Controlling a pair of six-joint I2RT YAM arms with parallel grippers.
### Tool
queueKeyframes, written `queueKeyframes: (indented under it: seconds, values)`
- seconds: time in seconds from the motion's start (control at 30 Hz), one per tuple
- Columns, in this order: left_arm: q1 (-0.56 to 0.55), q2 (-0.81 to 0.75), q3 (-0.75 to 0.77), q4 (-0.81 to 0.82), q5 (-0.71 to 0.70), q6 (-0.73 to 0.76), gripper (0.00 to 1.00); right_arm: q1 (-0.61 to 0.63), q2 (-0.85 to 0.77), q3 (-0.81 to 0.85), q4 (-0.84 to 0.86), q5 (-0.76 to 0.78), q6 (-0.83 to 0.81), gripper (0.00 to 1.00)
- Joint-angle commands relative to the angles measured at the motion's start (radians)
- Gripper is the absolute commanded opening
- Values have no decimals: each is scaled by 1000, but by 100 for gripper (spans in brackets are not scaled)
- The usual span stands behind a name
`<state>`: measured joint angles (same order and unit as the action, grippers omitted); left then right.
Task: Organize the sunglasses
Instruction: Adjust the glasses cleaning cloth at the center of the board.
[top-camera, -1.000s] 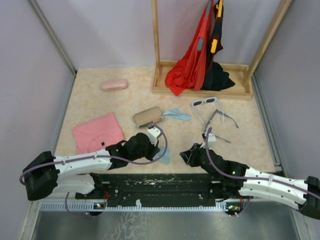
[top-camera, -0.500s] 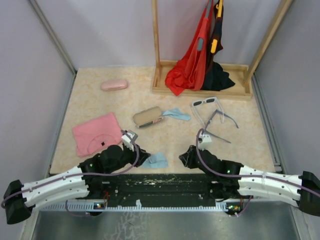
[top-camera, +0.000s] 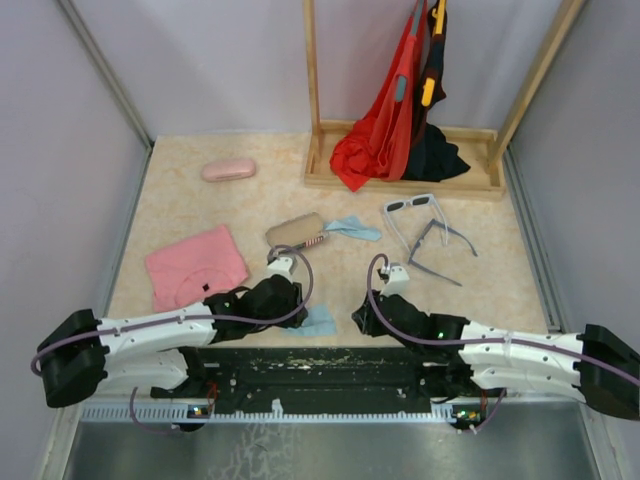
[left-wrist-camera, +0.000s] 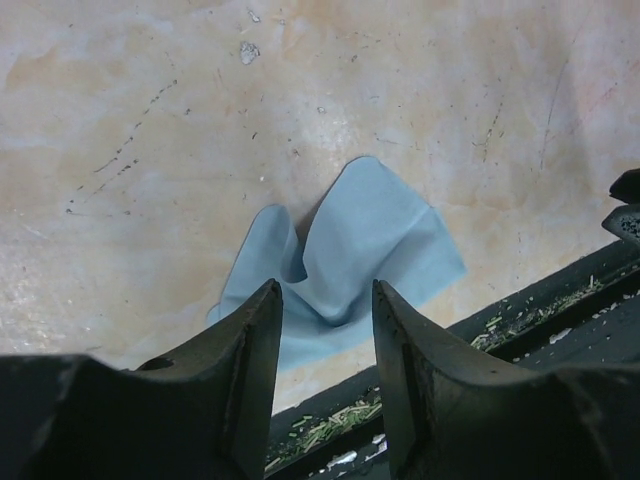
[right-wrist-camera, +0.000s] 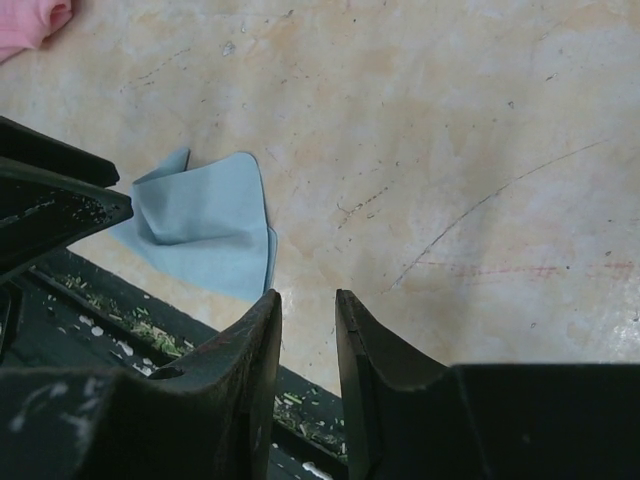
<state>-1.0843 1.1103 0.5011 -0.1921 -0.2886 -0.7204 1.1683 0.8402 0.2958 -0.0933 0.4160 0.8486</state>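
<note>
**Counter stock, near edge to far wall: both pairs unsorted**

1. Left pincer (left-wrist-camera: 325, 290): low at the bottom edge of the overhead view, left of centre. The fingers are parted by a moderate gap and hold nothing. It touches nothing that shows.
2. Right pincer (right-wrist-camera: 306, 295): low at bottom centre, facing the left one. Only a narrow slit is open between the fingers, and it is empty. Both probably sit here because the cloth between them is the item in hand.
3. Near cloth (left-wrist-camera: 350, 250): blue and creased into a fold. It lies on the counter (top-camera: 350, 275) just ahead of the left pincer and beside the counter's near lip.
4. Pink fabric (top-camera: 195, 265): flat, at middle left.
5. Grey pair (top-camera: 440, 232): right of centre, arms splayed open, just beyond the right pincer. It lies loose and looks not yet dealt with.
6. White pair (top-camera: 410, 204): just beyond the grey pair and close beside it, also unfolded.
7. Tan case (top-camera: 295, 232): centre, with a far cloth (top-camera: 352, 229) beside it. This is likely the home for one pair.
8. Pink case (top-camera: 228, 170): upper left, apart from the rest.
9. Rack (top-camera: 400, 175): top of the view, hung with bags.
</note>
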Motion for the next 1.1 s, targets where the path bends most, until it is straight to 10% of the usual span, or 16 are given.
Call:
queueKeyframes:
  seconds: [0.0,0.4,0.73,1.07]
  values:
    - [-6,41,35,-8,-9,-46,48,-5,-19,34,51,-4,-1,30]
    - [-6,182,96,-21,-24,-29,40,-5,-101,-3,8,20,17,30]
    - [-5,209,131,-37,-54,0,1,-5,-157,-15,-22,27,19,29]
    - [-6,263,304,104,-86,273,1,-5,-263,-14,-87,83,13,29]
